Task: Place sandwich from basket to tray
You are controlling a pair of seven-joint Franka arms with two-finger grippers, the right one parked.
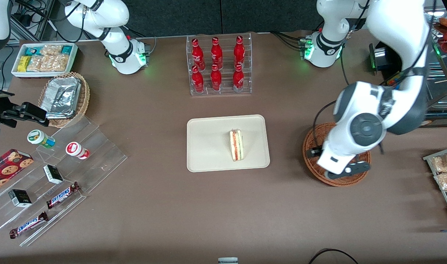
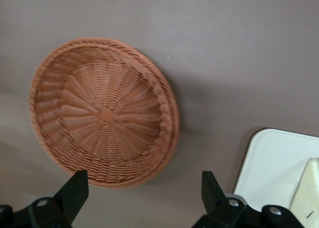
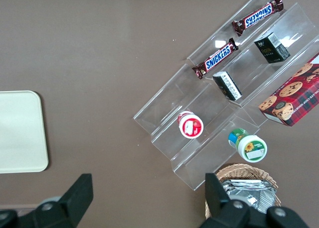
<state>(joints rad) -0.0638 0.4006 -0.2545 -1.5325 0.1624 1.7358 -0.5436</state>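
Note:
The sandwich (image 1: 237, 145) lies on the cream tray (image 1: 209, 146), its red, orange and green filling edge facing up. In the left wrist view a pale corner of the sandwich (image 2: 309, 188) shows on the tray (image 2: 274, 158). The reddish-brown wicker basket (image 1: 315, 172) sits beside the tray toward the working arm's end, and the basket (image 2: 104, 113) holds nothing. My left gripper (image 2: 144, 188) is open with nothing between its fingers, hanging above bare table between basket and tray. The arm's wrist (image 1: 337, 161) covers much of the basket in the front view.
A clear rack of red bottles (image 1: 219, 66) stands farther from the front camera than the tray. Toward the parked arm's end are a stepped clear display (image 1: 62, 172) with snacks, a tan basket of foil packs (image 1: 64, 97) and a white bin (image 1: 44, 58). Packets (image 1: 443, 176) lie at the working arm's end.

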